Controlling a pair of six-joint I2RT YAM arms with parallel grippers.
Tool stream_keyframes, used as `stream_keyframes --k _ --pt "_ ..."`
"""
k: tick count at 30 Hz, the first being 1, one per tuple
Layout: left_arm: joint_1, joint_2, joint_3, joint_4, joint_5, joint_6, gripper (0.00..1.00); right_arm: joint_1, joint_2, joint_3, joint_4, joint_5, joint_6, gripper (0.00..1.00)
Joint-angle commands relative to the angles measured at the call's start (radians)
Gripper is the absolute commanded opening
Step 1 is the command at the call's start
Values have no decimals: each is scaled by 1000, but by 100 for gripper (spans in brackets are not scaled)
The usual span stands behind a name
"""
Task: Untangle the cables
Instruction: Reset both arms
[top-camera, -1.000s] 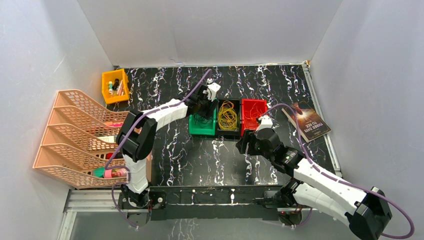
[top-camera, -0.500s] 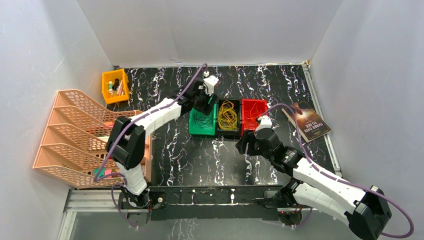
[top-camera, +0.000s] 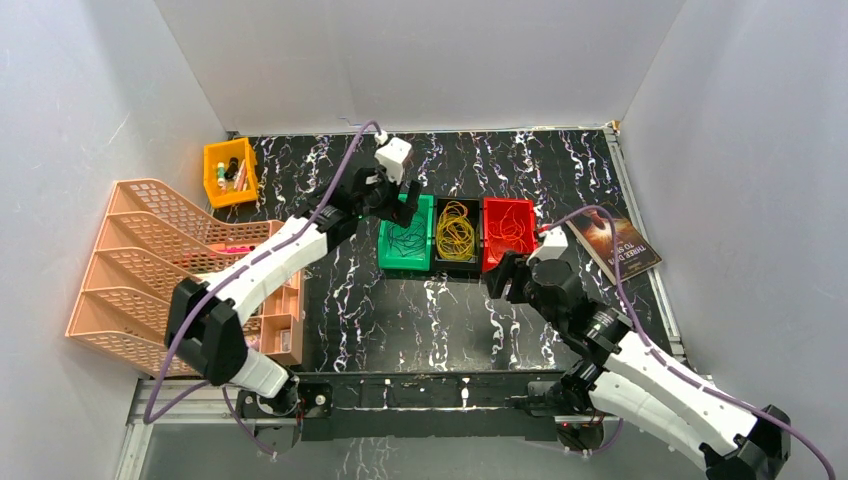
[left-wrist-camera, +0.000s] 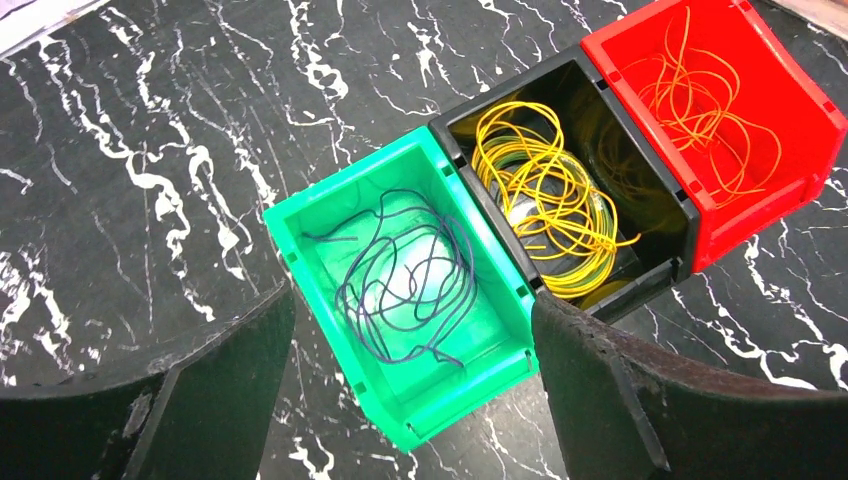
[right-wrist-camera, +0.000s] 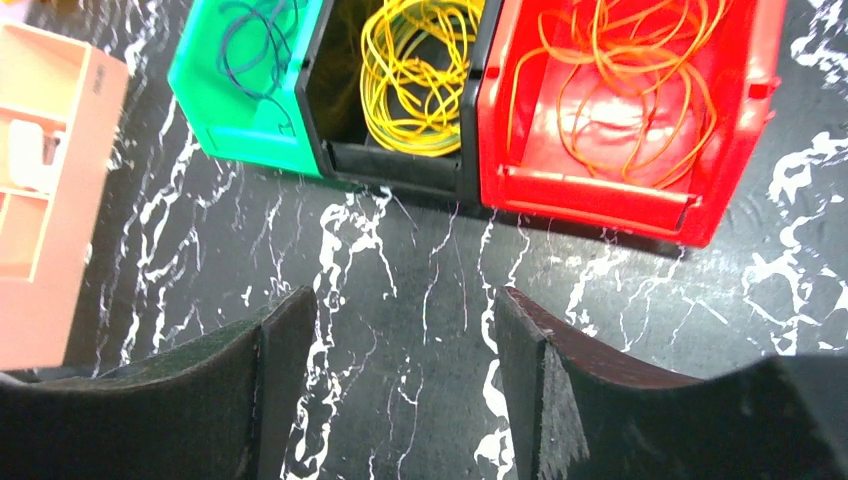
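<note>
Three small bins stand side by side mid-table. The green bin (top-camera: 405, 240) holds dark cables (left-wrist-camera: 405, 285). The black bin (top-camera: 457, 235) holds yellow cables (left-wrist-camera: 540, 190). The red bin (top-camera: 507, 228) holds orange-red cables (left-wrist-camera: 705, 105). My left gripper (top-camera: 398, 205) is open and empty, above the green bin's far left side. My right gripper (top-camera: 508, 278) is open and empty over bare table, just near the red bin's front. In the right wrist view the green bin (right-wrist-camera: 250, 130), yellow cables (right-wrist-camera: 420, 70) and orange-red cables (right-wrist-camera: 620, 90) lie beyond the open fingers.
A peach file rack (top-camera: 150, 260) fills the left side. A small orange bin (top-camera: 230, 172) with bits sits at the far left. A book (top-camera: 620, 240) lies at the right edge. White walls close in the marbled black table (top-camera: 400, 310).
My left arm has risen out of the green bin. My right gripper has shifted slightly right, toward the red bin's front.
</note>
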Motion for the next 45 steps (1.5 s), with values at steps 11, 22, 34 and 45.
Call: stream_keyframes --k 11,22,34,45 --pt "8 -538 -396 113 -217 -235 93 -2 -96 193 -119 248 -203 88" --pt "9 -780 -577 -79 -324 -451 98 -2 -186 167 -96 311 -252 98" --pt "9 -911 -685 -136 -346 -515 98 -2 -165 168 -131 413 -143 98" --pt "9 -1030 -672 -289 -623 -577 98 -3 -166 144 -146 465 -91 98"
